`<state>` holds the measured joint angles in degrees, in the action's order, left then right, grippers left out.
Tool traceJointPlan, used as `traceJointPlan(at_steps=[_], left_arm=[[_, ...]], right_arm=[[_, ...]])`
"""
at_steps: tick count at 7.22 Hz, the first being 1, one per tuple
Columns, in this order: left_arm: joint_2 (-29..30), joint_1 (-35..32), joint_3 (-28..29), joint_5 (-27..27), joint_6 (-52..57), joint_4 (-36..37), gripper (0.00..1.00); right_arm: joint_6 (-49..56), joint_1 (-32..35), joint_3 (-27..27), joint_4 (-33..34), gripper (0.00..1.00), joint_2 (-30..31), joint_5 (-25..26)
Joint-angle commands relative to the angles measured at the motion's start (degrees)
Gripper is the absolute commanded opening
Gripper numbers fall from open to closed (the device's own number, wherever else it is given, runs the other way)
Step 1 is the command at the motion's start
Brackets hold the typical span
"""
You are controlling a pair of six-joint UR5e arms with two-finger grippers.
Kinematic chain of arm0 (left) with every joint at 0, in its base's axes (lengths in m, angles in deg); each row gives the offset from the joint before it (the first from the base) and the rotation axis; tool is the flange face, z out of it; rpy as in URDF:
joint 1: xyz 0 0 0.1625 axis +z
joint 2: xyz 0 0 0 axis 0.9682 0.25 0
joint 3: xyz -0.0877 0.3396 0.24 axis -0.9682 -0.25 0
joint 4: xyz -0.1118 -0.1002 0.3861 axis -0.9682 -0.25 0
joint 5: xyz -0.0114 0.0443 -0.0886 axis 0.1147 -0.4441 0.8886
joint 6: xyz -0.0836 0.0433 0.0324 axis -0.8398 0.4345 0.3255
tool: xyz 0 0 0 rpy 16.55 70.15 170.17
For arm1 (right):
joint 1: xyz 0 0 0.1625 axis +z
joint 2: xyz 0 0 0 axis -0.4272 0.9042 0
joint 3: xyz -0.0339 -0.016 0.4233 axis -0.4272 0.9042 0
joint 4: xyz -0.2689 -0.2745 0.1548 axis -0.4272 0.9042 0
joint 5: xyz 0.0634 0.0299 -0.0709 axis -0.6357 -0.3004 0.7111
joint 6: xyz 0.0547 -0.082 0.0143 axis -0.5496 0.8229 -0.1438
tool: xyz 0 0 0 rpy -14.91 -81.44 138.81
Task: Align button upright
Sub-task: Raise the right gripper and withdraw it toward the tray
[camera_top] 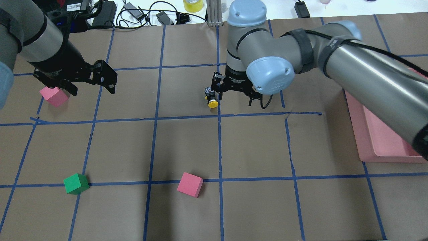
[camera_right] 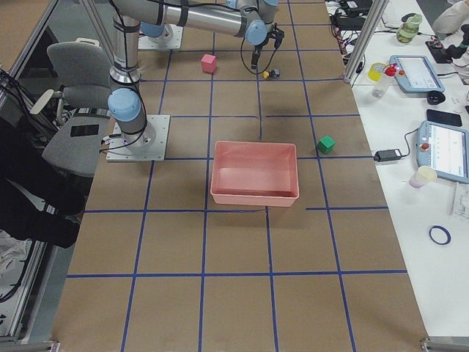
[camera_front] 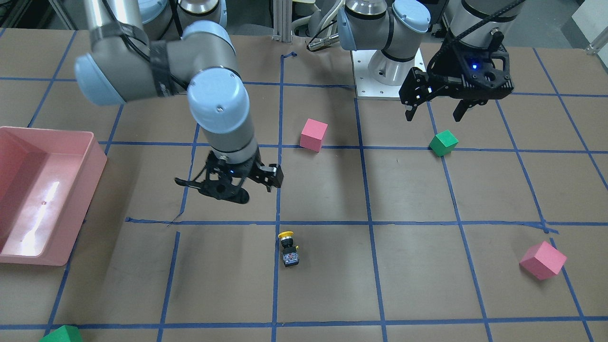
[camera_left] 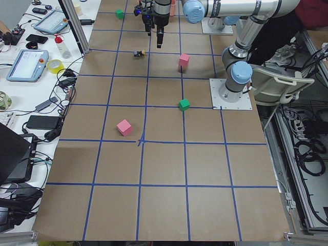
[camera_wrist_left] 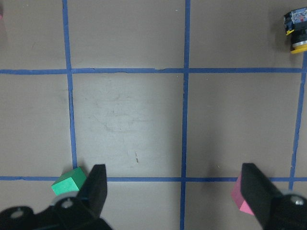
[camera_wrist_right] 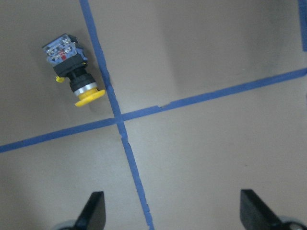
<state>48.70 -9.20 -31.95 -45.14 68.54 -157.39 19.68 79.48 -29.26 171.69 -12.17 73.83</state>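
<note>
The button [camera_front: 288, 249] has a yellow cap, a black body and a grey terminal block. It lies on its side on the brown paper beside a blue tape line, and also shows in the overhead view [camera_top: 211, 98] and the right wrist view [camera_wrist_right: 72, 69]. My right gripper [camera_top: 234, 98] hovers above the table, open and empty, with the button off to one side and outside the fingers [camera_wrist_right: 93, 213]. My left gripper [camera_top: 92, 89] is open and empty, held high and far from the button, which shows at the top right corner of the left wrist view [camera_wrist_left: 300, 31].
A pink bin [camera_front: 90, 156] stands at the table's end on my right. Pink cubes [camera_front: 313, 134] [camera_front: 542, 260] and green cubes [camera_front: 443, 142] [camera_front: 61, 335] are scattered on the table. One pink cube [camera_top: 53, 96] lies off to one side of my left gripper.
</note>
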Motion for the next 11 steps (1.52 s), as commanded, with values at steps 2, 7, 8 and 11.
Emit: traceJointPlan(at_steps=[2, 7, 8, 11], left_arm=[[-0.56, 0.0, -0.99, 0.0, 0.0, 0.0, 1.0], [-0.56, 0.0, -1.08, 0.0, 0.0, 0.0, 1.0], [-0.56, 0.0, -1.08, 0.0, 0.0, 0.0, 1.0], [-0.65, 0.0, -1.08, 0.0, 0.0, 0.0, 1.0]], right_arm=[[19.2, -8.7, 0.16, -14.61, 1.0, 11.22, 0.85], [24.69, -10.28, 0.33, -14.1, 1.0, 13.35, 0.93], [24.69, -10.2, 0.68, -14.11, 1.0, 12.66, 0.33], [24.61, -10.73, 2.09, -14.54, 1.0, 13.35, 2.09]])
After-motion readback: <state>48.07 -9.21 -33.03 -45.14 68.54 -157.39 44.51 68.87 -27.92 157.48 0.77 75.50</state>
